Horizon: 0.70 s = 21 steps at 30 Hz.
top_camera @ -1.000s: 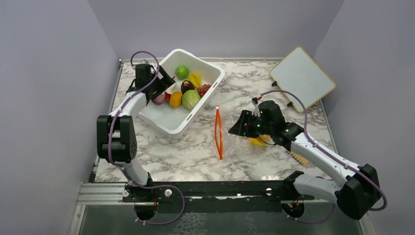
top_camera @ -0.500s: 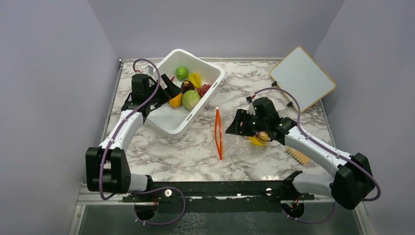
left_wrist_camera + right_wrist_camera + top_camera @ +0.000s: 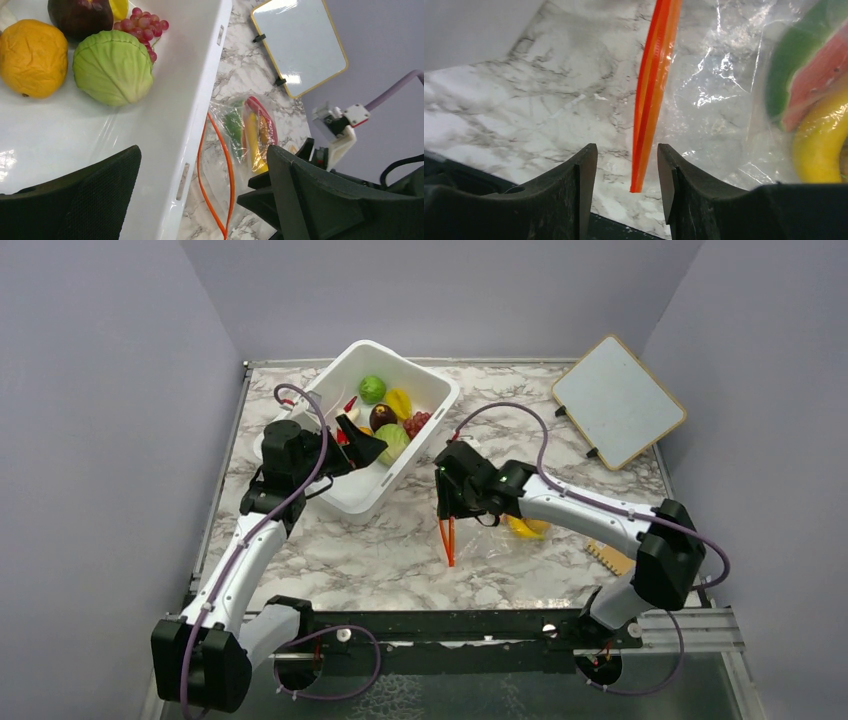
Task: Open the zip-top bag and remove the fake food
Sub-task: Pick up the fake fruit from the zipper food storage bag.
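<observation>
The zip-top bag (image 3: pixel 490 535) lies flat on the marble table, its orange-red zip strip (image 3: pixel 450 545) on its left side. A yellow banana (image 3: pixel 527 528) and a watermelon slice (image 3: pixel 819 70) show inside it. My right gripper (image 3: pixel 448 512) is low over the strip's far end. In the right wrist view it (image 3: pixel 627 150) is open, with the strip's end (image 3: pixel 656 75) between the fingers and untouched. My left gripper (image 3: pixel 365 440) is open and empty over the white tub's (image 3: pixel 345 490) right side. In its wrist view (image 3: pixel 200 200) the bag's mouth (image 3: pixel 227 165) gapes a little.
The tub (image 3: pixel 195 100) holds an orange (image 3: pixel 32 57), a green cabbage (image 3: pixel 112 67), grapes (image 3: pixel 142 27), a lime (image 3: pixel 372 388) and other toys. A whiteboard (image 3: pixel 617 400) leans at the back right. A small tan piece (image 3: pixel 610 560) lies near the right arm.
My right gripper has moved left from over the bag's body to the zip strip. My left gripper has swung from the tub's left side towards its right side, nearer the bag.
</observation>
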Available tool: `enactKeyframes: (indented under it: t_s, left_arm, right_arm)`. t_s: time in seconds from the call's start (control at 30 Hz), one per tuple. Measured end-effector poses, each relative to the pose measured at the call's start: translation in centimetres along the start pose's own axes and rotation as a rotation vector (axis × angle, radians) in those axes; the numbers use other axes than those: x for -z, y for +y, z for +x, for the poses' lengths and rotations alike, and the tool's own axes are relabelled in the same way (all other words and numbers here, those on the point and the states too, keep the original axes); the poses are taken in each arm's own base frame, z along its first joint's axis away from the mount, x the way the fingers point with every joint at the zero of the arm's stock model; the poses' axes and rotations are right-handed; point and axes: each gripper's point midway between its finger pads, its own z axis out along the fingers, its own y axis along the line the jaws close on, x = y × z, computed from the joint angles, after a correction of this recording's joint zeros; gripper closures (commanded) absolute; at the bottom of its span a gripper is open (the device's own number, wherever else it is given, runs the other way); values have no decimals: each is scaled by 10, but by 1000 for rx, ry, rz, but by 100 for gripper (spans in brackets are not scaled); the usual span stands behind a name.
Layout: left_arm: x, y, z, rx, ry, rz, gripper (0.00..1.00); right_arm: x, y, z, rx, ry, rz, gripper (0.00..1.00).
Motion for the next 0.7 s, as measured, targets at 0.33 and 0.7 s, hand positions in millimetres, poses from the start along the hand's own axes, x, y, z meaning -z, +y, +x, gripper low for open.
enactKeyframes:
  t_s: [0.33,0.7]
  left_arm:
    - [13,3,16,51,8,-7,1]
    - [15,3,18,62,12,-9,1]
  right_arm:
    - [-22,-21,21,69,48,280,50]
    - [-37,-19,14,82,49,327,51]
